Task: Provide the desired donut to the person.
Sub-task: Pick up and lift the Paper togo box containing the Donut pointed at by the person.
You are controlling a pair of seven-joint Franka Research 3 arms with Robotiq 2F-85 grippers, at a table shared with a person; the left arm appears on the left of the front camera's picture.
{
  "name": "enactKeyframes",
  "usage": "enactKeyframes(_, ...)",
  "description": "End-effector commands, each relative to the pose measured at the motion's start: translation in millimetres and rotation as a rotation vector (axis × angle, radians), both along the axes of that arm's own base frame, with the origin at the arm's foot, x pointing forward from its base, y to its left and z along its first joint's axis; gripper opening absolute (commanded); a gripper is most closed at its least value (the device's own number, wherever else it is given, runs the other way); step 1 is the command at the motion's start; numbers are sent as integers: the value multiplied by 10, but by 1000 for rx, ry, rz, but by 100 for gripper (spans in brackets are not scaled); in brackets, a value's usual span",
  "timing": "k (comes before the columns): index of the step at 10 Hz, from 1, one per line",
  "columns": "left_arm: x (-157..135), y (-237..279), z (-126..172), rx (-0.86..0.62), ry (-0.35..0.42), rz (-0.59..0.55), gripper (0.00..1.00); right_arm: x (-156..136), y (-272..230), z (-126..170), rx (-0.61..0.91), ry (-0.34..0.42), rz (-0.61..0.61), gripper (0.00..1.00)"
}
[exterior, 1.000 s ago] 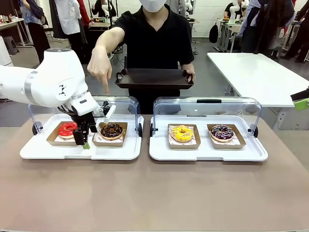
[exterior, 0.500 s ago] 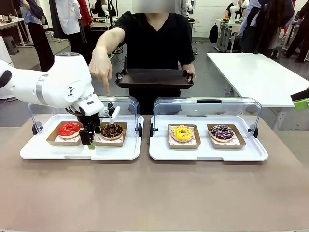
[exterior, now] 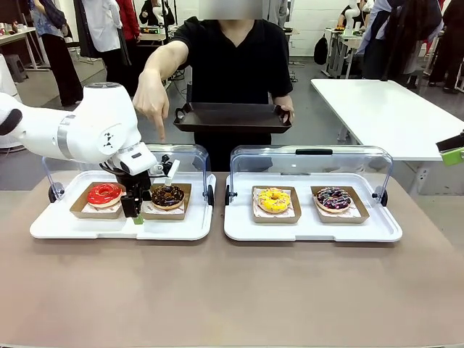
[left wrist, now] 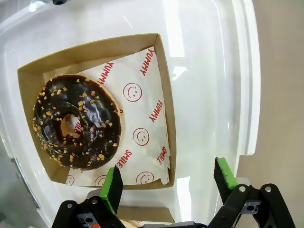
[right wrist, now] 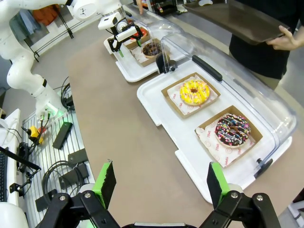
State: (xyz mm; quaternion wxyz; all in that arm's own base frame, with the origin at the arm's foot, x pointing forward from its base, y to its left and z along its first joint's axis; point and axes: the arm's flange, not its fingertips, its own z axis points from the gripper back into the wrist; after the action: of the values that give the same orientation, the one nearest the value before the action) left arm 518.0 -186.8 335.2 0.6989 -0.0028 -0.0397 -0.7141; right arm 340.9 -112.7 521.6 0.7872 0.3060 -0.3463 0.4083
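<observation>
Donuts sit in cardboard boxes on the table (exterior: pixel 232 290), two to each white tray, under clear lids swung up at the back. The left tray (exterior: pixel 109 228) carries a red donut (exterior: pixel 104 193) and a chocolate donut (exterior: pixel 167 194) strewn with nut crumbs. The right tray (exterior: pixel 312 230) carries a yellow donut (exterior: pixel 273 199) and a dark donut (exterior: pixel 333 198) with coloured sprinkles.

The person (exterior: pixel 232 65) stands at the far side. Their pointing hand (exterior: pixel 148 101) is stretched out, index finger aimed down above the far edge of the left tray, near the chocolate donut. Their other hand holds a dark serving tray (exterior: pixel 232 116) at chest height.

My left pincer (exterior: pixel 136 206) hangs low over the left tray, between the two boxes. Seen from my wrist, my left pincer (left wrist: pixel 168 178) is spread wide. One green pad (left wrist: pixel 113 186) is over the near edge of the chocolate donut's box, and the other is over bare white tray. The chocolate donut (left wrist: pixel 76 121) lies in its box on paper printed with "YUMMY" and "SMILE", apart from both pads.

My right pincer (right wrist: pixel 161 183) is also spread, held high above the table's edge and well apart from the right tray.
</observation>
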Motion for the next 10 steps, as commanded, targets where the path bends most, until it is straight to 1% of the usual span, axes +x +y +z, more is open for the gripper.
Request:
enactKeyframes(1,81,-33,-41,25,-8,22,100,21,-10,-1,28,-17,7,100)
enactKeyframes(4,90,-46,-75,24,2,15,100,21,-10,-1,28,-17,7,100)
enactKeyframes(7,94,-51,-74,16,-12,17,17,21,-10,-1,28,-17,7,100)
enactKeyframes(8,99,-54,-66,17,-12,17,0,21,-10,-1,28,-17,7,100)
enactKeyframes(10,101,-62,-66,14,-10,23,0,21,-10,-1,28,-17,7,100)
